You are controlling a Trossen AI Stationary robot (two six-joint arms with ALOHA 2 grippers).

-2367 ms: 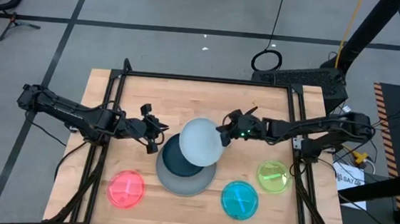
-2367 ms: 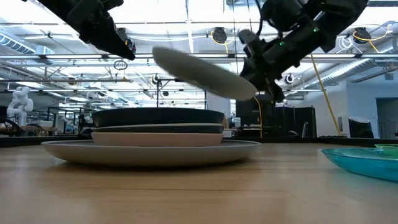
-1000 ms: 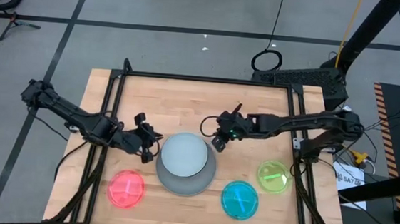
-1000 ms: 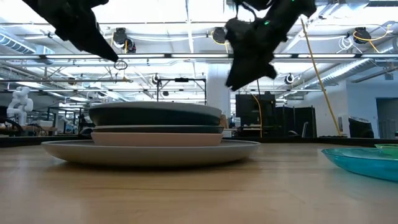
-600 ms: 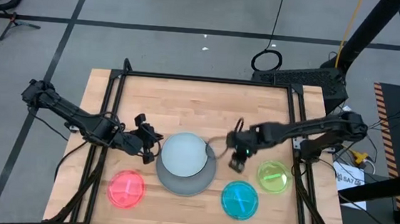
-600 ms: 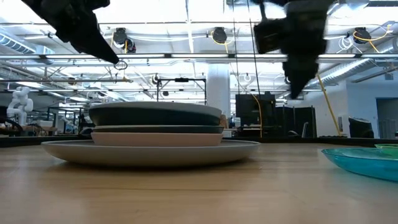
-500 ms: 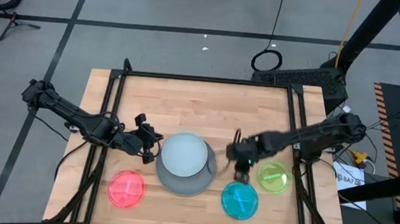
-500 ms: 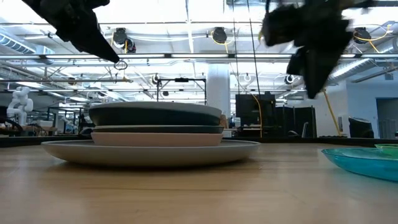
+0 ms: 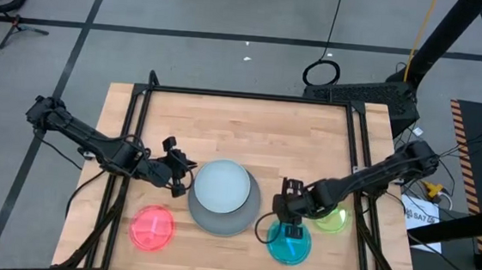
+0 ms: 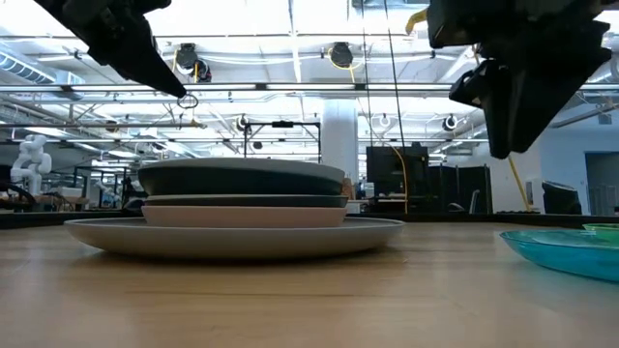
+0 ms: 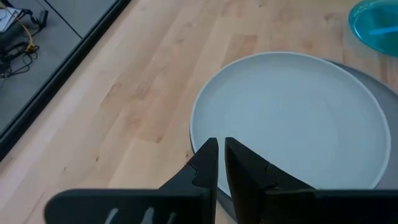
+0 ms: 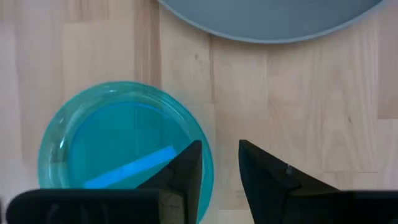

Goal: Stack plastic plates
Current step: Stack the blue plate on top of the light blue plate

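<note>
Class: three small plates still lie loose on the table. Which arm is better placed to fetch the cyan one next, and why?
Probably the right. Its pincer hangs open just over the cyan plate, at its rim. The left pincer waits beside the stack, its fingers close together, nearer the red plate.

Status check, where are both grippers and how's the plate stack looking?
Right gripper open, empty, above cyan plate. Left gripper nearly shut, empty, at stack's edge. Pale blue plate tops stack on grey plate. Red plate, green plate loose.
</note>
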